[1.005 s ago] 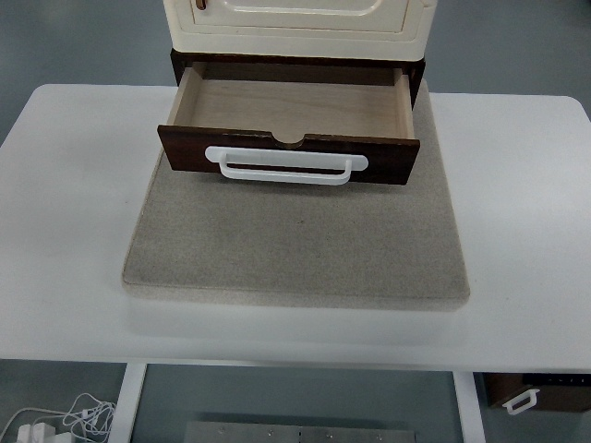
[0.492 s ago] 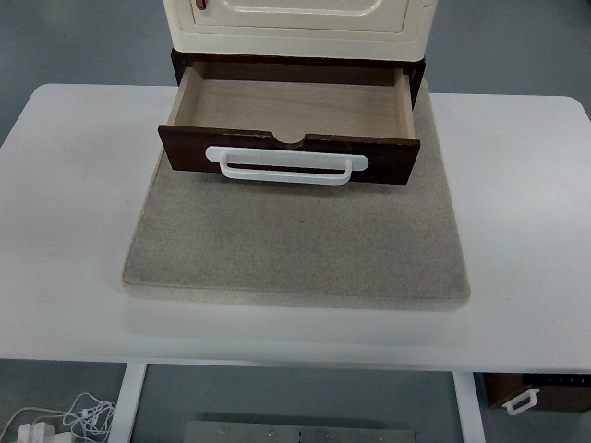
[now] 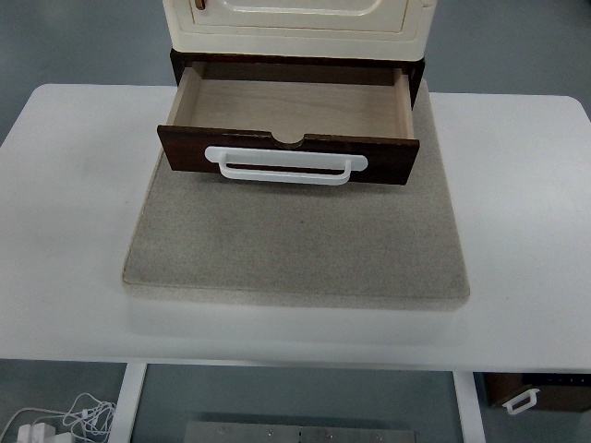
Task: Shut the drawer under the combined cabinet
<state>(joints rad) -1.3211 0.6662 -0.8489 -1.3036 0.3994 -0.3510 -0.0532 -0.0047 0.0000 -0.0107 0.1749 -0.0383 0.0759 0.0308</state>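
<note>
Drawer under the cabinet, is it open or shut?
Open. The drawer is pulled out from the cabinet, showing its empty wooden inside.

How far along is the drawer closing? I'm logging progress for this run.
Nothing looks done yet: the drawer stands pulled well out from under the cream cabinet, its bare wooden inside showing. Nothing is in hand either, since neither robot hand is in view. Left: reach the dark front panel or white handle and push it fully in.

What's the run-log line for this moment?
drawer: open, empty | handle: untouched | hands: not in view | close: not started
</note>
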